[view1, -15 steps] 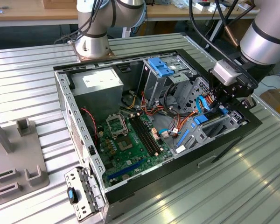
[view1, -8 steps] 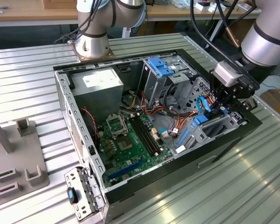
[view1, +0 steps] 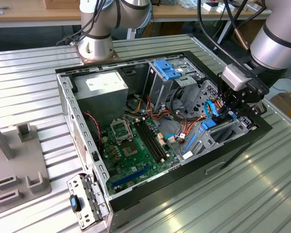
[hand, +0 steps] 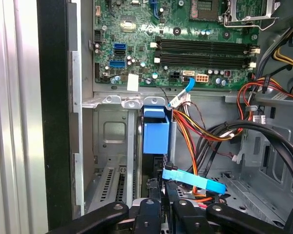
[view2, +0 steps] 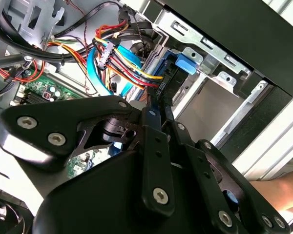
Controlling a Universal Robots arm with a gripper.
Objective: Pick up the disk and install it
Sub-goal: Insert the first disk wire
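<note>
Installing is in hand: the black fingers (view2: 156, 139) of the gripper (hand: 161, 189) look closed on the grey metal disk (hand: 156, 132) in its bright blue plastic carrier, edge-on inside the silver steel drive bay (hand: 112, 139); seating it likely calls for a straight push along the bay

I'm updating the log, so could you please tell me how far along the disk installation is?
Pickup looks done: the gripper is shut on the disk, which stands on edge. In hand: the disk is down in the drive bay of the computer case, beside the cables. Left: release; I cannot tell whether it is fully seated.
</note>
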